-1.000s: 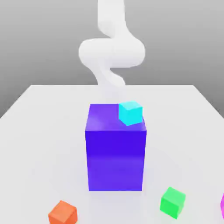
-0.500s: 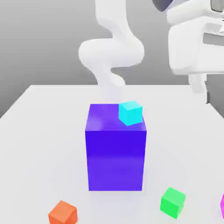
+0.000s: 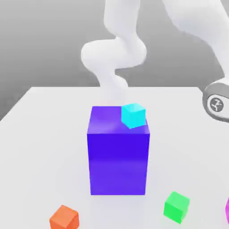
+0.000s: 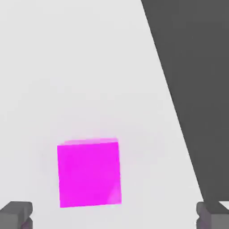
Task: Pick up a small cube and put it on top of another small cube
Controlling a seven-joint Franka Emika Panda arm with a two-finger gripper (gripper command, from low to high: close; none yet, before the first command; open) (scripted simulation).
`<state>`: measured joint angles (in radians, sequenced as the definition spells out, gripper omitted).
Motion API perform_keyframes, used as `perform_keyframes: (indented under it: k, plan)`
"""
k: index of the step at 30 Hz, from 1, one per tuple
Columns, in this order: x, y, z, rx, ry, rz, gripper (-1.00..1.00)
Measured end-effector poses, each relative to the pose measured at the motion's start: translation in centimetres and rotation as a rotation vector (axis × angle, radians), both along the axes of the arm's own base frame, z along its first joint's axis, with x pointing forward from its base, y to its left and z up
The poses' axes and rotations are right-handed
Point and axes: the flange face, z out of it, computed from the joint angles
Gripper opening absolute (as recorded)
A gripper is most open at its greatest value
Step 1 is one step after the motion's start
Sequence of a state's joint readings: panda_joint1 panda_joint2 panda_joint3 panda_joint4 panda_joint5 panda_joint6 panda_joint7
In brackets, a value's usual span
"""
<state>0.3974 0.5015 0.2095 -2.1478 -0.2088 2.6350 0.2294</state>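
White table (image 3: 44,116), four small cubes, one block (image 3: 118,156)

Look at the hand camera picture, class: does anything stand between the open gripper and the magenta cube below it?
Nothing visible does. The gripper is open, one fingertip on each side, and the magenta cube lies on the bare white table with no other object between them.

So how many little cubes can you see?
4. A cyan cube sits atop the big purple block; orange, green and magenta ones lie on the table. More may hide behind the block.
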Motion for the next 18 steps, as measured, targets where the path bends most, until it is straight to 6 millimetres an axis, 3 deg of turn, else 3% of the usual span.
perform_keyframes:
  k: [2,3,9,11,14,18]
  plan:
    - [-0.2,0.1,-3.1,-0.001,0.003,0.005,0.0]
    - [-0.2,0.1,-3.9,-0.001,0.003,0.007,-1.0]
    - [-0.3,0.1,-4.3,-0.002,0.005,0.007,-1.0]
    - [-0.2,0.1,-2.7,-0.002,0.005,0.007,-1.0]
    - [-0.2,-0.1,1.4,-0.002,0.005,0.002,-1.0]
    - [-0.1,-6.3,4.5,-0.013,0.001,-0.18,-1.0]
